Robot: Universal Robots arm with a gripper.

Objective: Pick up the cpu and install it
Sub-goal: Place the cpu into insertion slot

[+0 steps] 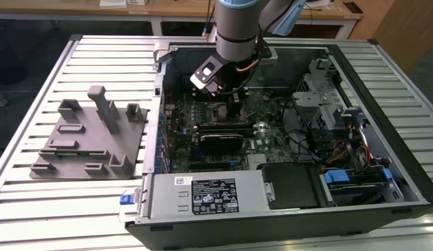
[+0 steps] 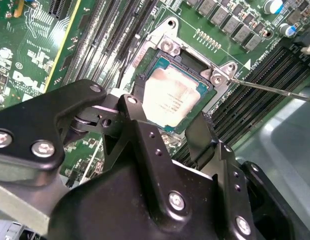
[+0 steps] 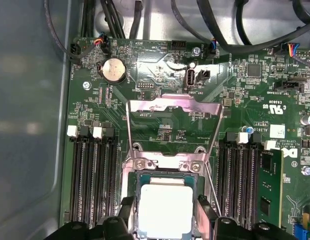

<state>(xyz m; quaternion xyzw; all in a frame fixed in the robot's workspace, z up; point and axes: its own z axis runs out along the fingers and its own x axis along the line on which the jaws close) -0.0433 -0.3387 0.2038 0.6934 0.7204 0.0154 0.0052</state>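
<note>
First wrist view: the cpu (image 3: 164, 207) lies flat in the socket (image 3: 165, 164) of the motherboard (image 3: 255, 100) below the raised retention plate (image 3: 170, 106), my end effector (image 3: 165, 220) straddling it, open, not clamped; seating looks done, plate not yet closed.

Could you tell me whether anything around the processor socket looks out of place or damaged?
Nothing stands out. The cpu sits square in the socket frame. The load plate is flipped open and the thin lever is unlatched, as fits an installation under way. No damage shows.

Print on mobo (image 3: 170, 125), PSU label (image 1: 215, 194).
</note>
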